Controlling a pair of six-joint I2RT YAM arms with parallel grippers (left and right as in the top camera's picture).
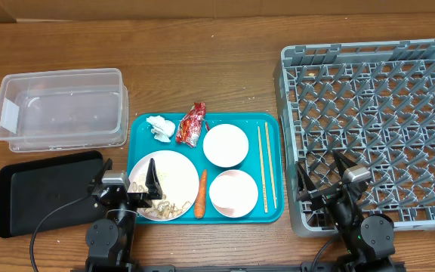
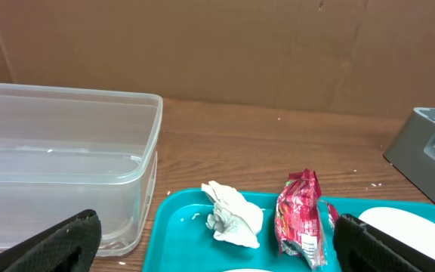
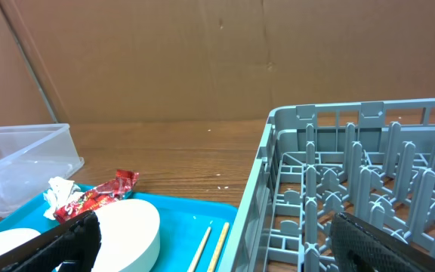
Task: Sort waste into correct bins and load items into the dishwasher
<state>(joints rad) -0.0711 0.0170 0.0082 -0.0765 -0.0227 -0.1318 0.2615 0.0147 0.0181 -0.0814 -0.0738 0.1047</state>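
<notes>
On the worktop (image 1: 202, 75) sorting seems unstarted; left tool (image 1: 127, 180) and right tool (image 1: 325, 180) gape empty, with the tissue (image 2: 232, 215) ahead of the left likely first.

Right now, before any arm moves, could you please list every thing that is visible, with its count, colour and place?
table: 1, brown wood, under everything
tub: 1, clear, back left
flat tray: 1, black, front left
serving tray: 1, teal, centre
tissue: 1, white, serving tray's back left
snack wrapper: 1, red, right of the tissue
bowls: 2, white, mid serving tray, the second nearer the front
plate: 1, white, serving tray's front left
food scraps: some, brownish and white, on the plate
carrot: 1, orange, right of the plate
chopsticks: 2, light wood, serving tray's right side
dish rack: 1, grey, right
left claw: 1, black, open, over the plate's left edge
right claw: 1, black, open, over the dish rack's front left corner
</notes>
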